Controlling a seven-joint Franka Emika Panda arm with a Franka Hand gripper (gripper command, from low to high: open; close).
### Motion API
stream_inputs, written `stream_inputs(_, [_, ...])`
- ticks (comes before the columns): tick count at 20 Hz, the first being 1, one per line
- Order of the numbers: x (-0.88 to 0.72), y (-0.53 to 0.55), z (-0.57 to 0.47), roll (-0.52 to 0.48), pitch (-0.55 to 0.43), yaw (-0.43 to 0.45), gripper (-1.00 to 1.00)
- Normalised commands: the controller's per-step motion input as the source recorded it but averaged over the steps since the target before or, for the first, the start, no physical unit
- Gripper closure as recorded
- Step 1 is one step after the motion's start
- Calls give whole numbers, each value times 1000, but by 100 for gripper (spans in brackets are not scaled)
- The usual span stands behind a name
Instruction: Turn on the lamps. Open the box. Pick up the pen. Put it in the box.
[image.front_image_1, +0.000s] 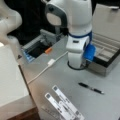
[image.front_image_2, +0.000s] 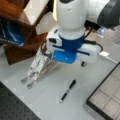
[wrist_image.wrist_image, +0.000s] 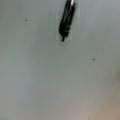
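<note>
- Pen (image.front_image_1: 90, 88) lies flat on the grey table (image.front_image_1: 75, 100), on its own, touching nothing; slim black body with a silvery middle section. Also seen in a front view (image.front_image_2: 67, 91), pointing diagonally.
- Wrist view: one end of the pen (wrist_image.wrist_image: 67, 21) enters from the top edge, tip pointing down; the rest is bare table surface (wrist_image.wrist_image: 60, 80).
- Box (image.front_image_1: 107, 47) stands open at a front view's right, lid raised upright behind it, pale grey compartmented lining exposed. Its corner shows at the bottom right in a front view (image.front_image_2: 106, 96).
- Pen sits near the box but apart from it, not inside.
- Gripper: one dark fingertip visible below the arm's white and blue wrist housing (image.front_image_2: 71, 50). Open.
- Arm's wrist hangs above the table between the box and the white strips with black squares (image.front_image_1: 63, 103), with the pen the nearest task item.
- White strips also show in a front view (image.front_image_2: 36, 67), fanned out, well apart from the pen.
- White cable (image.front_image_1: 48, 65) crosses the table, leading toward a grey tray with blue edge (image.front_image_1: 37, 47).
</note>
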Motion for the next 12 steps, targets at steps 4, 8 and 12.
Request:
stream_inputs(4, [198,-102,-189,-47,-19,265,-100])
stream_inputs(8, [143,-79,-72,-15,26,253,-100])
stream_inputs(12, [164,-51,-131,8,65,198,-100])
